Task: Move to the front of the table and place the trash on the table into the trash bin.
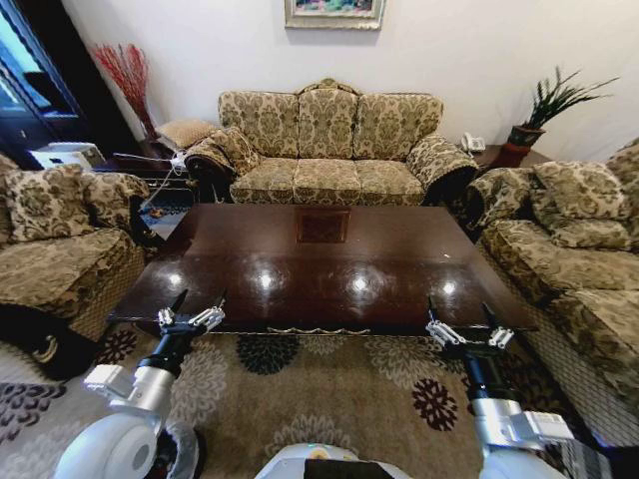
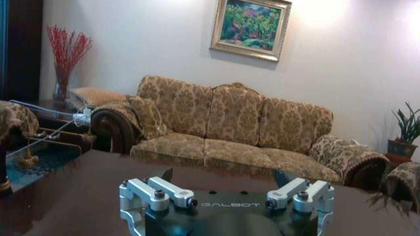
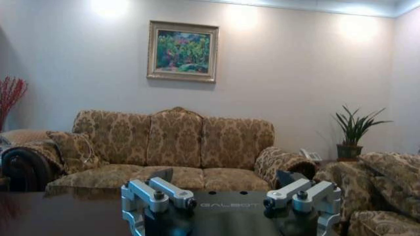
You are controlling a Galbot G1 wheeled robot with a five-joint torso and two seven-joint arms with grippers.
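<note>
Table (image 1: 319, 264) of dark, glossy reddish-brown wood, with an inlaid square centre panel and lamp glare on its top, stands straight ahead before the sofa (image 1: 329, 145). Left gripper (image 1: 198, 305) and right gripper (image 1: 461, 321) hover at its near edge, fingers spread wide, holding nothing.

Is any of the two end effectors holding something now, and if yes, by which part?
Nothing is held. The left end effector and the right end effector are both open, poised at the near edge of the table.
</note>
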